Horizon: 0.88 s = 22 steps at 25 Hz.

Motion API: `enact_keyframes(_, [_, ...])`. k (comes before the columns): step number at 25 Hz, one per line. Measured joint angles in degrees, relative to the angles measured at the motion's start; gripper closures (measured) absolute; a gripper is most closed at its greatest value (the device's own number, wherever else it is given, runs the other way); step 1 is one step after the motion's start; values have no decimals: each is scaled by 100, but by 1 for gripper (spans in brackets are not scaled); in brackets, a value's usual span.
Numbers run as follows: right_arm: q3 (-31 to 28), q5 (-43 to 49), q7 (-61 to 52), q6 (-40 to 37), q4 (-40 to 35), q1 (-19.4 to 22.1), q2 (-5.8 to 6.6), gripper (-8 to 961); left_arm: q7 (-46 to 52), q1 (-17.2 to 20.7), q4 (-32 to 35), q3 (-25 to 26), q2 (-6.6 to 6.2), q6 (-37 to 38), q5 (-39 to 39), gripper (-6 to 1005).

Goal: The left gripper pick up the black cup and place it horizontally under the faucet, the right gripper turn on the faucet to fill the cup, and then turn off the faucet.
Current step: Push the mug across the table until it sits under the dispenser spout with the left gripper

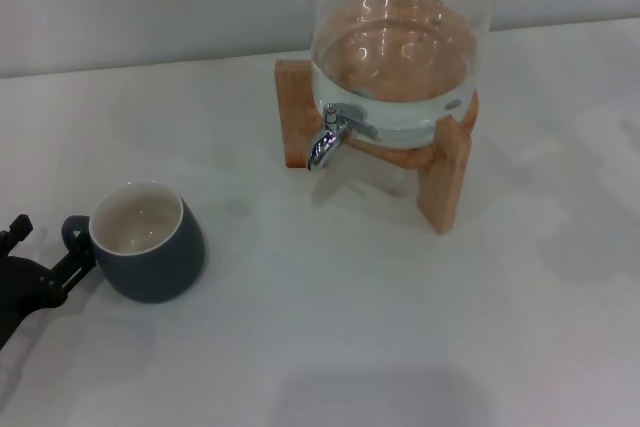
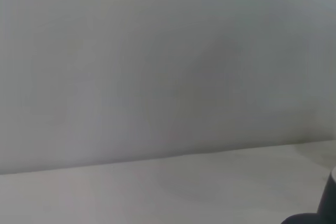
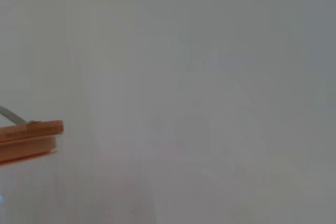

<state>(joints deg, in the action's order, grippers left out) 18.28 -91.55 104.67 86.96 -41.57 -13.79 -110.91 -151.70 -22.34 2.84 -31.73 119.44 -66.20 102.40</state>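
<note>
The black cup (image 1: 150, 242) stands upright on the white table at the left, its cream inside showing and its loop handle turned to the left. My left gripper (image 1: 45, 247) is at the far left edge of the head view, right beside the handle, open, with one fingertip (image 1: 72, 260) close under the handle. The chrome faucet (image 1: 328, 139) points down from the clear glass water dispenser (image 1: 400, 57) on its wooden stand (image 1: 445, 172), well to the right of the cup. My right gripper is out of view.
The white table (image 1: 350, 327) runs to a pale wall at the back. The right wrist view shows only the dispenser's wooden lid (image 3: 29, 140) against the wall. A dark edge (image 2: 328, 205) sits in a corner of the left wrist view.
</note>
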Motion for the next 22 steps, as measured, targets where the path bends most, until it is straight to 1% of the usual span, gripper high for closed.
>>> enact_keyframes(18, [0,-71,5,5,0,33,-1,175,0,-6,14,0,1,-152,-86,269])
enact_keyframes(22, [0,-73,4,5,0,30,-1,175,0,-7,19,0,0,-154,-90,459])
